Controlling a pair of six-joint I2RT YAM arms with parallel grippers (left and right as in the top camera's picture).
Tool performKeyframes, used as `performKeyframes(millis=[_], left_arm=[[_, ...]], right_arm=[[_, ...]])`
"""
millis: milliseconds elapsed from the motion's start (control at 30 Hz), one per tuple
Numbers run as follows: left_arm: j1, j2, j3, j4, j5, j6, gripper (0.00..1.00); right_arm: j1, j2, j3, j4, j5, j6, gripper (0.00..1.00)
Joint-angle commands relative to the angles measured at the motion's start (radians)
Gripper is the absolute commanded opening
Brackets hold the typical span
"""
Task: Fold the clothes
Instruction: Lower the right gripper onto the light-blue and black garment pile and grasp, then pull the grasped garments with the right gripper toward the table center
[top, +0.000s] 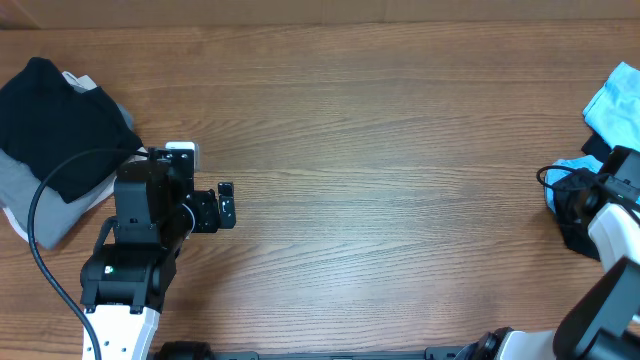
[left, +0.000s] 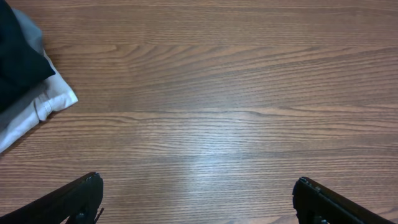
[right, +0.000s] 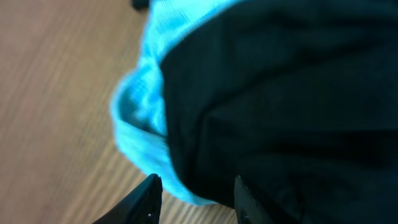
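A folded stack (top: 55, 140) sits at the bench's (top: 400, 150) left edge, black over grey over white. The left claw (left: 199, 208) hangs wide over bare wood, holding nothing. At the right edge a blue shirt (right: 140, 118) lies bunched against a black garment (right: 280, 93). It looks light and limp, so best pinched at a hem or shoulder. Crumpled, it shows no clear long axis or heading. The right claw (right: 194, 193) is narrow at the cloth; I cannot tell whether it grips.
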Motion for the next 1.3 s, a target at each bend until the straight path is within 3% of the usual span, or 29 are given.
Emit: performKeyframes(millis=[0, 267, 300, 333, 367, 633, 933, 1067, 1167, 1267], left_arm=[[-0.007, -0.001, 0.028, 0.001, 0.008, -0.011, 1.00], [-0.007, -0.001, 0.028, 0.002, 0.008, -0.011, 1.00], [-0.007, -0.001, 0.028, 0.002, 0.008, -0.011, 1.00], [-0.007, -0.001, 0.028, 0.002, 0.008, -0.011, 1.00], [-0.007, -0.001, 0.028, 0.002, 0.008, -0.011, 1.00], [-0.007, -0.001, 0.028, 0.005, 0.008, -0.010, 1.00], [-0.007, -0.001, 0.028, 0.010, 0.008, -0.010, 1.00], [-0.007, -0.001, 0.028, 0.009, 0.008, -0.010, 1.00], [-0.007, -0.001, 0.028, 0.009, 0.008, -0.010, 1.00], [-0.007, -0.001, 0.028, 0.005, 0.008, -0.010, 1.00]], right_arm=[[-0.001, 0.048, 0.018, 0.029, 0.019, 0.002, 0.42], [-0.001, 0.156, 0.018, 0.076, 0.035, 0.002, 0.39], [-0.001, 0.160, 0.018, 0.077, 0.035, 0.002, 0.31], [-0.001, 0.164, 0.018, 0.081, 0.035, 0.002, 0.13], [-0.001, 0.164, 0.018, 0.083, 0.035, 0.002, 0.04], [-0.001, 0.055, 0.040, 0.058, 0.034, 0.006, 0.04], [-0.001, -0.151, 0.252, -0.239, 0.026, 0.006, 0.04], [-0.001, -0.226, 0.264, -0.334, -0.119, -0.002, 0.04], [0.000, -0.277, 0.279, -0.314, -0.144, -0.002, 0.04], [-0.005, -0.322, 0.414, -0.388, -0.213, -0.008, 0.04]])
